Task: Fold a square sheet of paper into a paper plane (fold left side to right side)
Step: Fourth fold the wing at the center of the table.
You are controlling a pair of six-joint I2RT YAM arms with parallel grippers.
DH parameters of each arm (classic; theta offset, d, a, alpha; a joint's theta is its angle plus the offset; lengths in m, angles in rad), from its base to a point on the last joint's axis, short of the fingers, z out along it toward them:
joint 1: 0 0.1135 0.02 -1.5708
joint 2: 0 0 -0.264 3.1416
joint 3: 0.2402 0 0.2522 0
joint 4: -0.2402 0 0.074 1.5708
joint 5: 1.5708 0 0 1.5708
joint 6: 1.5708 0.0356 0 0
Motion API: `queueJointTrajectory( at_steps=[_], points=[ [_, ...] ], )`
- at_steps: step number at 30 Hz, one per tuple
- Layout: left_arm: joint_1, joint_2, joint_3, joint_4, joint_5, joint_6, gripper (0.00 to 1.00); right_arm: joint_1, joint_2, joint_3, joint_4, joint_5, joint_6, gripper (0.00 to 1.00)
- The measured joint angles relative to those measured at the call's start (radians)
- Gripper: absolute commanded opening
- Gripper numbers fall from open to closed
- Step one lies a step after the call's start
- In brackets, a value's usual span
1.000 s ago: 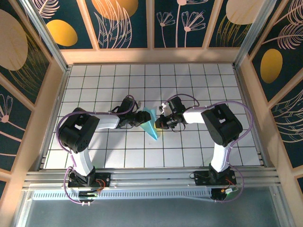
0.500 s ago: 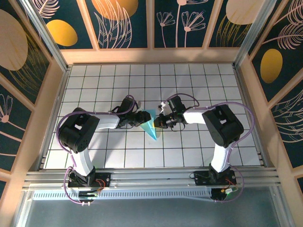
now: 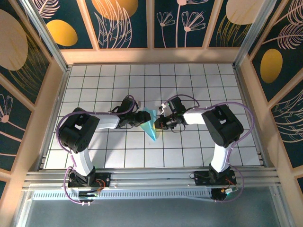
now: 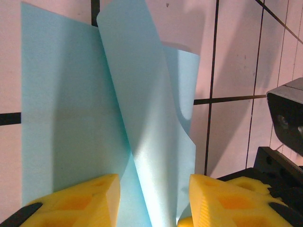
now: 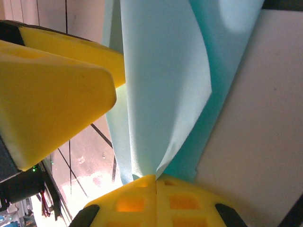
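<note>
The right gripper [image 5: 156,182], clenched on the lifted flap's edge of the sheet of paper [image 5: 161,85], faces the left gripper [image 4: 151,182], whose jaws stand apart astride that flap, the rest lying flat just beyond them; thin, limp and crease-prone, it likely wants edge pinches, with bare worktop [image 3: 189,151] open all around.

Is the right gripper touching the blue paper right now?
Touching. The right wrist view shows the right gripper shut on a raised flap of the paper, pinched between its tips.

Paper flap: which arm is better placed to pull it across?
Right, probably. The right gripper is shut on a raised flap of the paper; the left gripper stands open around it.
</note>
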Motion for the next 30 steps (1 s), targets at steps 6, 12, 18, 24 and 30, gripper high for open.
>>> queueJointTrajectory(
  at_steps=[6,12,18,24,30],
  points=[
    [0.0,0.0,0.0,0.0,0.0,0.0,0.43,0.006,0.0,0.0,0.0,0.0,0.001,0.0],
    [0.0,0.0,0.0,0.0,0.0,0.0,0.43,0.007,0.002,0.0,0.0,0.0,0.002,0.0],
    [0.0,0.0,0.0,0.0,0.0,0.0,0.43,0.01,0.005,0.0,0.0,0.005,0.005,0.04],
    [0.0,0.0,0.0,0.0,0.0,0.0,0.43,0.01,0.014,0.0,0.0,0.011,0.008,0.05],
    [0.0,0.0,0.0,0.0,-0.003,0.0,0.43,0.01,0.014,0.0,0.0,0.014,0.016,0.05]
  ],
)
